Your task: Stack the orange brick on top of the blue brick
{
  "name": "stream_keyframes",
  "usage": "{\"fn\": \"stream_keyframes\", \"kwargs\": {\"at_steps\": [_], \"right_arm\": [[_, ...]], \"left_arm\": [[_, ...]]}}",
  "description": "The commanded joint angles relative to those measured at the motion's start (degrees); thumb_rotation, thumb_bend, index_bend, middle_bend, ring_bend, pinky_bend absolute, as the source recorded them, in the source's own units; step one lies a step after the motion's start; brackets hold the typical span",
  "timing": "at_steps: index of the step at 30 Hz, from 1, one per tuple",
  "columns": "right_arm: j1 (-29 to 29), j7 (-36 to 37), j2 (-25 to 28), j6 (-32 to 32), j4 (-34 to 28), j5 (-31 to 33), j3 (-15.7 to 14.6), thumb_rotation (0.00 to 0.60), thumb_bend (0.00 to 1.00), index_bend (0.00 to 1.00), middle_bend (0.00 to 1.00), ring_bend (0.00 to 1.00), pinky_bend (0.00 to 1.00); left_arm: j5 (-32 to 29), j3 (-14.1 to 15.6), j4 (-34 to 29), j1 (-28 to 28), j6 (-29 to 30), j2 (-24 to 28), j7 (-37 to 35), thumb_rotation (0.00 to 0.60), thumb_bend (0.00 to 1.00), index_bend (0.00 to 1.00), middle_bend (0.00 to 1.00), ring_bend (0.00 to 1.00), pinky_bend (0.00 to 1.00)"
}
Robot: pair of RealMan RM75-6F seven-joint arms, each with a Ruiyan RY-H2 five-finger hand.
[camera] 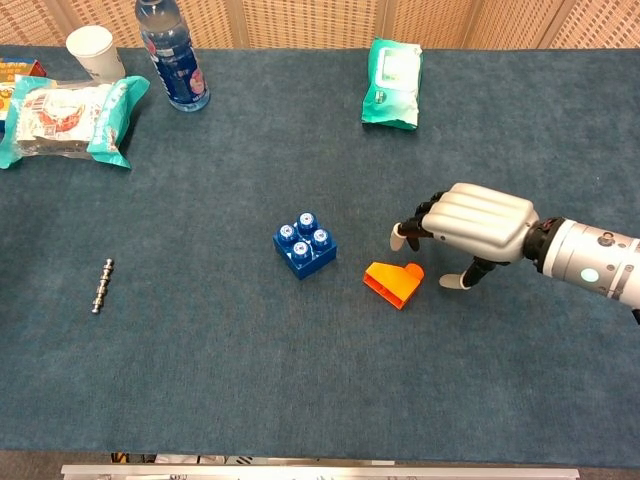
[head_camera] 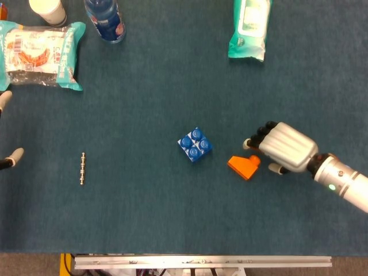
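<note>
The blue brick (head_camera: 195, 145) (camera: 305, 244) sits studs-up at the table's middle. To its right, apart from it, the orange brick (head_camera: 243, 166) (camera: 392, 283) lies on its side on the cloth. My right hand (head_camera: 282, 146) (camera: 470, 228) hovers just right of the orange brick, palm down and fingers arched. Its fingertips (camera: 400, 235) are above the brick's far edge and its thumb (camera: 455, 283) is close to the brick's right end. It holds nothing. Only two fingertips of my left hand (head_camera: 12, 155) show at the left edge, spread apart with nothing between them.
A small metal chain piece (head_camera: 82, 168) lies at the left. Along the far edge are a snack bag (head_camera: 40, 53), a white cup (head_camera: 47, 8), a water bottle (head_camera: 105, 20) and a green wipes pack (head_camera: 249, 27). Dark blue cloth (head_camera: 149, 218) covers the table.
</note>
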Motion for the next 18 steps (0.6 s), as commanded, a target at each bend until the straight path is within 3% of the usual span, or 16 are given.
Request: {"fn": "stream_keyframes", "kwargs": {"at_steps": [1,18], "right_arm": [[0.3,-0.5,-0.2,-0.2,0.1,0.1,0.0,0.6,0.19,0.36,0.42,0.33,0.34],[2.0,-2.4,-2.9,-2.5,2.2,2.3,-0.6,0.6,0.21,0.45,0.42,0.33,0.34]], "left_arm": [[0.3,-0.1,-0.2,0.0,0.0,0.0,-0.1,0.6,0.15,0.1,0.15,0.16,0.1],[0.8,-0.3,0.0,0.7,-0.3,0.3,-1.3,0.6,0.15,0.1,0.15,0.16,0.1]]}}
